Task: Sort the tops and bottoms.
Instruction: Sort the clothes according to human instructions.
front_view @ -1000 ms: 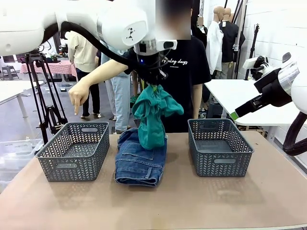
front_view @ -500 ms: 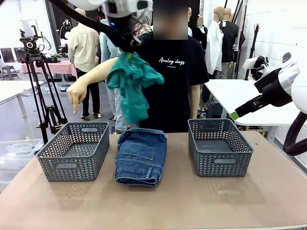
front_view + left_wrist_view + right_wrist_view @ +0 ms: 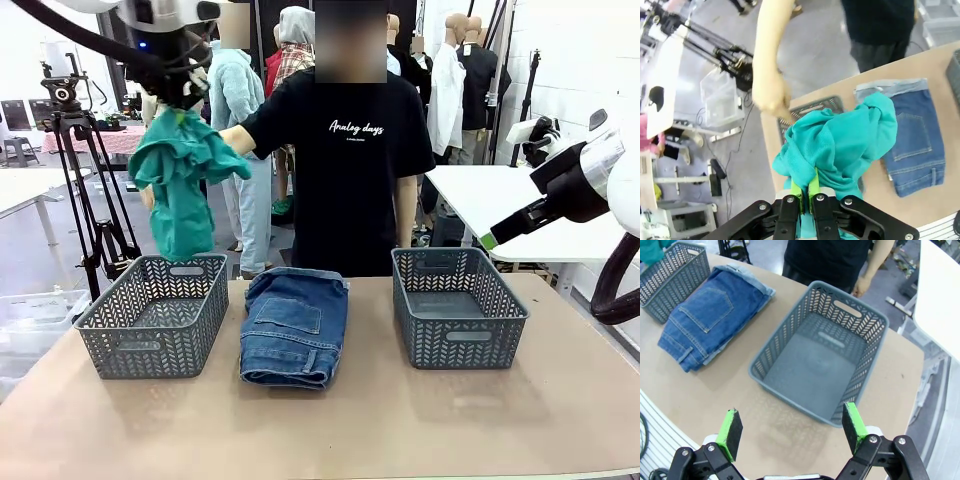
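Note:
The top, a teal-green garment (image 3: 183,185), hangs bunched from my left gripper (image 3: 180,95), which is shut on it high above the left grey basket (image 3: 150,318). In the left wrist view the green pads (image 3: 796,190) pinch the teal fabric (image 3: 840,142), with the basket's edge (image 3: 812,106) below. The bottoms, folded blue denim (image 3: 295,325) (image 3: 915,145) (image 3: 702,315), lie on the table between the two baskets. My right gripper (image 3: 488,240) (image 3: 792,425) hovers open and empty, up and to the right of the right basket (image 3: 458,305) (image 3: 820,357).
A person in a black T-shirt stands behind the table. Their arm (image 3: 245,138) reaches toward the left basket, and the hand (image 3: 771,97) points down at it. A white table (image 3: 500,205) stands at the right; a tripod (image 3: 95,200) is at the left.
My left gripper has carried the teal garment up and to the left, from over the denim to above the left basket. The right arm has not moved.

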Action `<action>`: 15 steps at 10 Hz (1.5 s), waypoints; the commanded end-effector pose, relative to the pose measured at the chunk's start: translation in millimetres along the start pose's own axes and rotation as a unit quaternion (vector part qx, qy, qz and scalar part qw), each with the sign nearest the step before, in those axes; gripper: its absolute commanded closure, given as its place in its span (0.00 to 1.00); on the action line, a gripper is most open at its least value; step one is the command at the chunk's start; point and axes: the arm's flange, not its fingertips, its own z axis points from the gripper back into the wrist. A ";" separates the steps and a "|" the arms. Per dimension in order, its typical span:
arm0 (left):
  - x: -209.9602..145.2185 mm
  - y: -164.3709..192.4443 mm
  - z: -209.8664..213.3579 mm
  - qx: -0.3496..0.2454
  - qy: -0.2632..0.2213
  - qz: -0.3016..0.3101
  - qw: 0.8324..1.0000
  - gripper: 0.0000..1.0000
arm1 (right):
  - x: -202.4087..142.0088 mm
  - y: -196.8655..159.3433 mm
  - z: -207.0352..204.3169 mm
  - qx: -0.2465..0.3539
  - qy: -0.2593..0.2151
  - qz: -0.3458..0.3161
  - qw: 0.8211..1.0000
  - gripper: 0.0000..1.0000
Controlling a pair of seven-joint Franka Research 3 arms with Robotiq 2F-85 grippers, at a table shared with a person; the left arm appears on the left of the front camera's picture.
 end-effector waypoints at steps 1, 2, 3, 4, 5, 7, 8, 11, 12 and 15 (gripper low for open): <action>10.9 -14.4 7.5 -0.012 -0.014 -0.014 1.000 1.00 | -0.1 0.3 -1.0 0.006 -0.001 -0.003 1.000 0.00; 10.9 -14.4 7.5 -0.012 -0.014 -0.014 1.000 1.00 | -0.1 0.3 -1.0 0.006 -0.001 -0.003 1.000 0.00; 10.9 -14.4 7.5 -0.012 -0.014 -0.014 1.000 1.00 | -0.1 0.3 -1.0 0.006 -0.001 -0.003 1.000 0.00; 10.9 -14.4 7.5 -0.012 -0.014 -0.014 1.000 1.00 | -0.1 0.3 -1.0 0.006 -0.001 -0.003 1.000 0.00; 10.9 -14.4 7.5 -0.012 -0.014 -0.014 1.000 1.00 | -0.1 0.3 -1.0 0.006 -0.001 -0.003 1.000 0.00; 0.3 -9.2 -12.7 -0.006 0.002 -0.002 1.000 1.00 | -0.1 0.3 -1.0 0.006 -0.001 -0.003 1.000 0.00; -9.0 4.3 -33.0 -0.015 0.037 0.022 0.999 1.00 | -0.1 0.3 -1.0 0.006 -0.001 -0.003 1.000 0.00; -44.8 25.1 -91.1 -0.072 0.057 0.050 0.994 1.00 | -0.1 0.3 -1.0 0.006 -0.001 -0.003 1.000 0.00; -51.5 34.8 -109.0 -0.074 0.062 0.057 0.994 1.00 | -0.1 0.3 -1.0 0.006 -0.001 -0.003 1.000 0.00; -81.8 48.4 -156.2 -0.118 0.073 0.087 0.987 1.00 | -0.1 0.3 -1.0 0.006 -0.001 -0.003 1.000 0.00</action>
